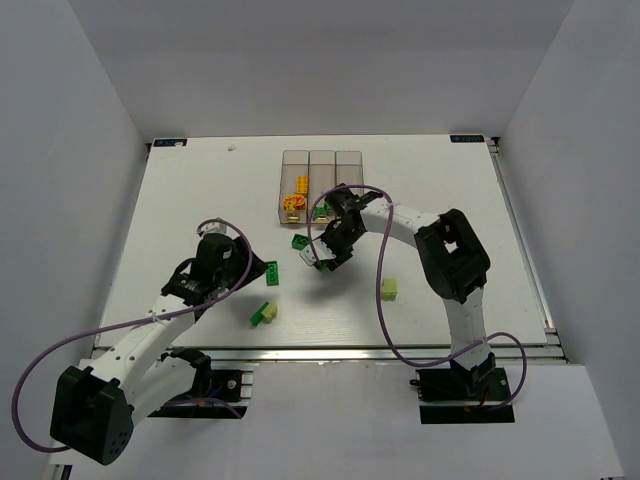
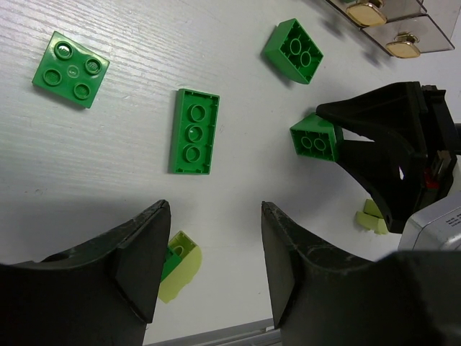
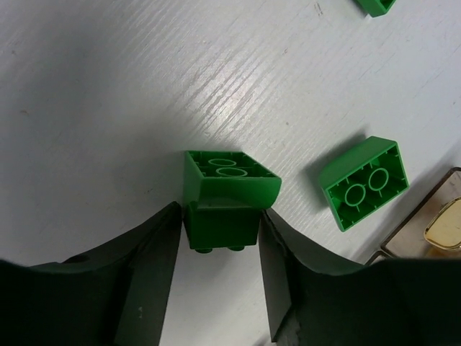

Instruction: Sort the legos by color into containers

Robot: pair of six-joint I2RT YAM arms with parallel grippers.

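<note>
Robotics lab cell, bench rig. Plain white panel walls (image 1: 80, 200) closed in beyond and either side of left gripper (image 1: 262, 272) and right gripper (image 1: 320, 262); white table (image 1: 200, 190) beneath them; aluminium rail (image 1: 330, 352) and purple cables (image 1: 379, 290) behind

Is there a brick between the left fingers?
No, the gap between the left fingers is empty in the left wrist view.

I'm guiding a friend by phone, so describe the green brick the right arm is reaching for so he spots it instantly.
Find the row of clear containers at the far side of the table; just in front of them the right gripper reaches down. The green brick sits between its fingers, hollow underside toward the wrist. Its green neighbour, nearer the containers, lies free.
</note>
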